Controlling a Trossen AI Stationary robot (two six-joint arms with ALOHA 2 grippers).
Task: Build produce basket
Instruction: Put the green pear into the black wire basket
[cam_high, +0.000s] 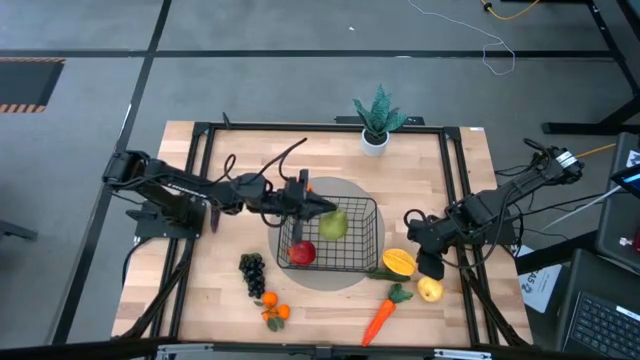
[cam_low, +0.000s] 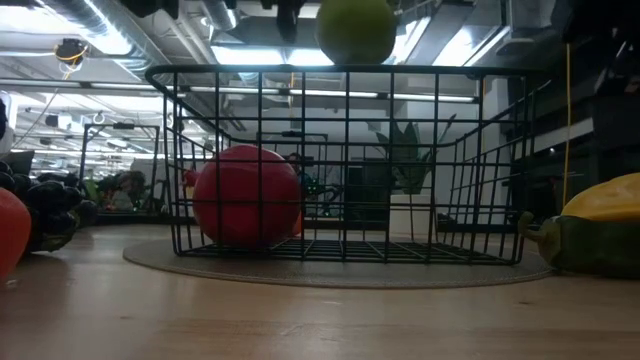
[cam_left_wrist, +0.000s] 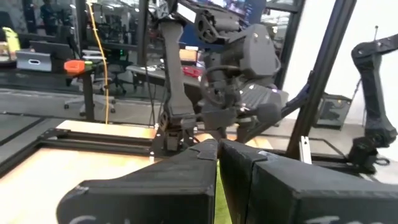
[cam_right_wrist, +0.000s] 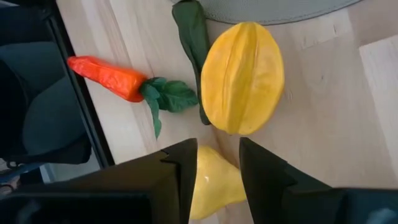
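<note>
Overhead, the left hand (cam_high: 318, 207) hangs above the basket (cam_high: 362, 262), clamped tight on a green pear (cam_high: 333, 225) that sits above the basket's top rim. An apple (cam_high: 303, 253) lies inside, in the corner toward the left arm. The right hand (cam_high: 430, 272) hovers above the surface beside the basket, fingers partly spread over a yellow pear (cam_high: 430, 290). The squash (cam_high: 398, 262) lies just beside that pear, a carrot (cam_high: 380, 317) nearby. Grapes (cam_high: 252, 272) and oranges (cam_high: 273, 310) sit on the basket's other side.
</note>
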